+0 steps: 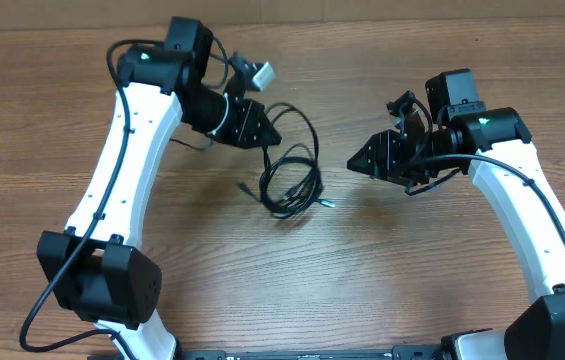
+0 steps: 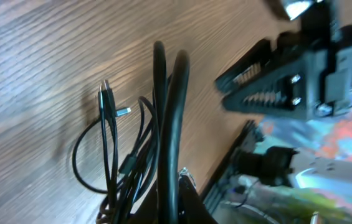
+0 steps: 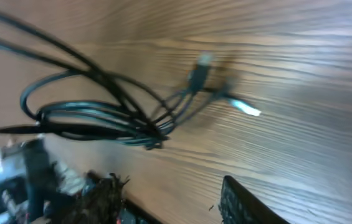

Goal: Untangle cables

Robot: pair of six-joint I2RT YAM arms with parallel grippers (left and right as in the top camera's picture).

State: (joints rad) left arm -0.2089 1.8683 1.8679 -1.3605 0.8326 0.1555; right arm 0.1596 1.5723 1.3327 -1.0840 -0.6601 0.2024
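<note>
The cables (image 1: pixel 292 180) hang as a loose black bundle of loops above the wooden table, with small plug ends (image 3: pixel 248 109) sticking out. My left gripper (image 1: pixel 274 133) hangs just above and left of the bundle, shut on a black cable strand (image 2: pixel 171 118) that rises out of its jaws (image 2: pixel 176 186). My right gripper (image 1: pixel 355 161) hovers to the right of the bundle, apart from it. Its fingers (image 3: pixel 244 202) stand open with only bare table between them. The rest of the bundle (image 2: pixel 116 162) hangs beside the held strand.
A wrist camera with a pale face sits behind the left gripper near the left arm's wrist. The right gripper (image 2: pixel 269 81) shows in the left wrist view, pointing toward the bundle. Bare wooden table (image 1: pixel 362 270) stretches in front of the cables.
</note>
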